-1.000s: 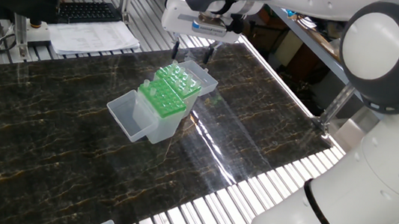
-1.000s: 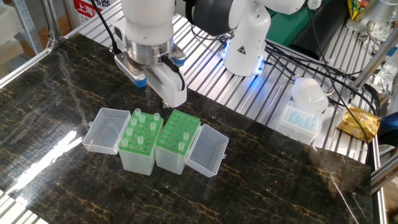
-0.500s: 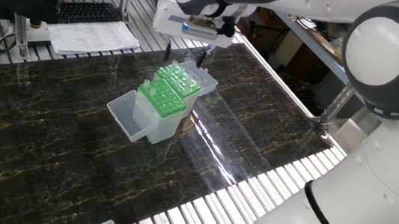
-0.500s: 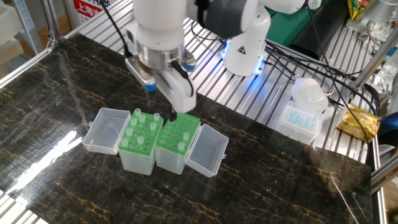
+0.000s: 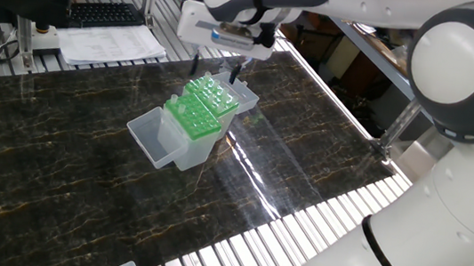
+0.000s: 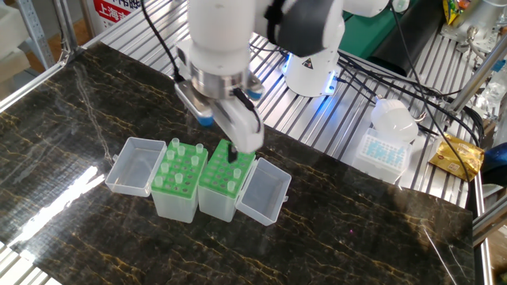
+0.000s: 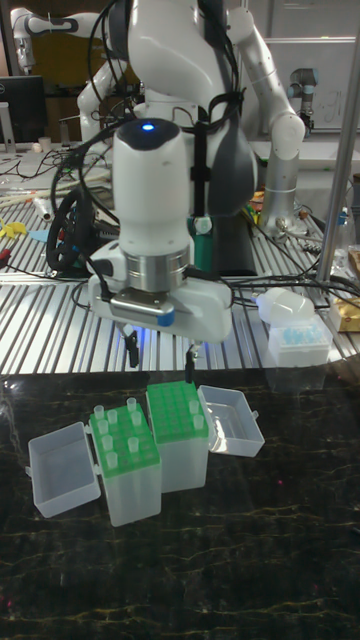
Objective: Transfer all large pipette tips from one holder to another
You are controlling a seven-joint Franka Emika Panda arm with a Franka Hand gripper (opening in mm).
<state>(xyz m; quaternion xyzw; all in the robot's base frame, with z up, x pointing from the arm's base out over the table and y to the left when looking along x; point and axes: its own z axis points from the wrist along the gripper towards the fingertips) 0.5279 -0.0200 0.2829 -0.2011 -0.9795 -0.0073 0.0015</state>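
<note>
Table [image 6: 380,229]: dark veined marble, slatted metal edging.
Gripper [image 7: 159,352]: fingers spread, empty, above racks [image 6: 226,170].
Tips [image 6: 181,161]: mostly left rack.

Little legible text anywhere; only partly readable white characters, "上海", on a red sign [image 6: 111,8].

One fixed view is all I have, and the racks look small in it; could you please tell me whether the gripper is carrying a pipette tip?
Observer: No. In the tall fixed view the gripper is open, with nothing between its fingers.
Operator: Thank you. Which rack is it above?
Observer: In the other fixed view, one finger hangs over the sparser rack.
Operator: Where are most of the tips?
Observer: Most of the large pipette tips stand in the fuller rack right beside it; the sparser rack holds only a few.
</note>
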